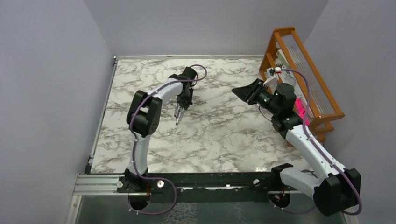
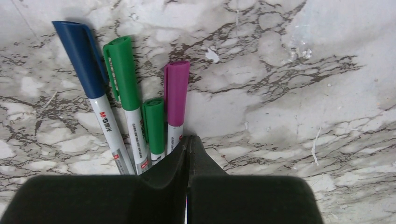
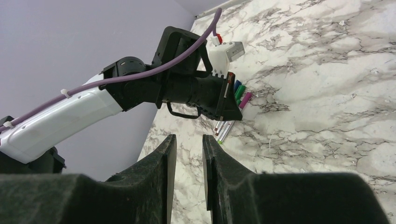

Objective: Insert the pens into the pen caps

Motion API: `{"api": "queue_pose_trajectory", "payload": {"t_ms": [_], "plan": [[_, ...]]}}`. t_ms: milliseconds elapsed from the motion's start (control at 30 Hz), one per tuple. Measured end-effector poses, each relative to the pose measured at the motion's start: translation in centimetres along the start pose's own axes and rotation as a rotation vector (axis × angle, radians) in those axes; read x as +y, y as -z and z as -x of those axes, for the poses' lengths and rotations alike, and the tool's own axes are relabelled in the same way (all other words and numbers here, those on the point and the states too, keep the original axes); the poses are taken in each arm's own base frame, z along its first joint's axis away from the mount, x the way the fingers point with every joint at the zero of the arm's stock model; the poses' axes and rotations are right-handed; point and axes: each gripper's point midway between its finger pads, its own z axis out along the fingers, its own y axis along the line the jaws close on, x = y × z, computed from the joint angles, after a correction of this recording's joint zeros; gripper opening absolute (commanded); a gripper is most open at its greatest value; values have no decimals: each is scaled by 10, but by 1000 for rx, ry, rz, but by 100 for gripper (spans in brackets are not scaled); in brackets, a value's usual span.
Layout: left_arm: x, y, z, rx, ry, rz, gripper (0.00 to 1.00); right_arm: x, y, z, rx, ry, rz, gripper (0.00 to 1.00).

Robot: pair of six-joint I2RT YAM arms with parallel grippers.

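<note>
Four grey-white pens (image 2: 109, 135) lie side by side on the marble table, each wearing a cap: a blue cap (image 2: 81, 56), a long green cap (image 2: 122, 70), a shorter green cap (image 2: 154, 123) and a magenta cap (image 2: 176, 91). My left gripper (image 2: 189, 140) is shut, its tips just right of the magenta pen's barrel, with nothing visible between the jaws. The top view shows it (image 1: 181, 108) right over the pens (image 1: 178, 116). My right gripper (image 1: 243, 92) hangs raised at the right, far from the pens, with its jaws (image 3: 187, 140) a narrow gap apart and empty.
An orange wooden rack (image 1: 299, 70) stands against the back right wall, with a bright pink object (image 1: 300, 109) by its base behind my right arm. Grey walls close in the table on three sides. My left arm (image 3: 187, 88) fills the upper left of the right wrist view.
</note>
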Motion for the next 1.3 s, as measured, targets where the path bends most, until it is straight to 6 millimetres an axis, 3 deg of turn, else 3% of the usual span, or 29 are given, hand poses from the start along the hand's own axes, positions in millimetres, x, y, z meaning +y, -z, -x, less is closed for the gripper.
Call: {"api": "queue_pose_trajectory", "payload": {"t_ms": [367,533,633,767,833,900,1000,1133,1300], "plan": [[5,1,3,-5,40,4,0,0,0,0,0,0,0,26],[-7,6,10,-43,-1,-30,0,0,0,0,0,0,-1,29],[-26,26,22,-116,-40,-82,9,-1,0,0,-1,7,-5,34],[-57,80,51,-293,-73,-198,49,-9,-1,-2,7,23,-36,54],[-67,111,64,-386,-77,-259,58,-18,-5,-4,30,30,-75,61],[-74,138,75,-470,-69,-314,62,-28,-11,-5,54,36,-121,67],[-82,164,84,-558,-57,-378,66,-43,-18,-6,89,44,-192,72],[-86,171,82,-598,-39,-422,68,-57,-15,-8,103,65,-265,72],[-90,172,81,-603,-36,-454,68,-60,-1,-2,58,100,-304,72]]}}
